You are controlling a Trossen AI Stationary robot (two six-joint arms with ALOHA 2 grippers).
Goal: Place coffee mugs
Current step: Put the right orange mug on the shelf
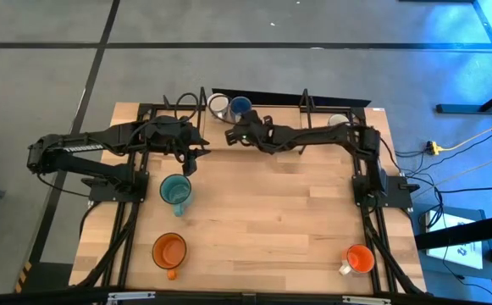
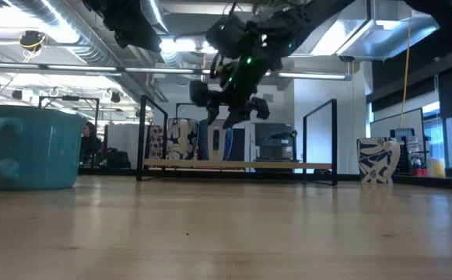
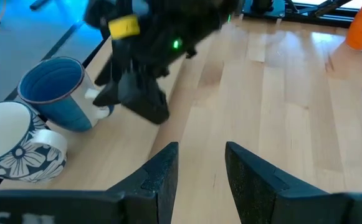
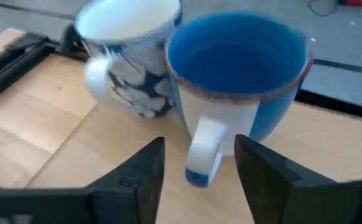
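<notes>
Watching the right gripper (image 1: 231,133) at the table's (image 1: 313,220) far edge: fingers (image 4: 137,174) stand apart on either side of the blue mug's (image 4: 240,81) handle, gripping nothing. Blue mug sits upright on the wood, just beside the white mug (image 4: 134,50) with the flower pattern; from these views I can't tell if the 2 touch.

Mug count in the high view: 2 at the far edge, teal mug (image 1: 175,191) left of centre, 2 orange mugs (image 1: 169,250) near the front corners, 1 more pale one near the far right corner, partly hidden by the arm.

Left gripper (image 3: 199,171) hangs open and empty over bare wood near the far-left part of the table, pointed toward the right gripper.

Risks as I read them:
- Handle sits right between the right fingers. A sideways pull-out would hook it and spin or tip the blue mug.
- Blue mug is next to the far edge; a nudge that way could push it off.
- A shove toward the white mug would knock both.
- The 2 arms are close together; a careless swing by either could clip the other.

Safest exit looks like straight back or up.
</notes>
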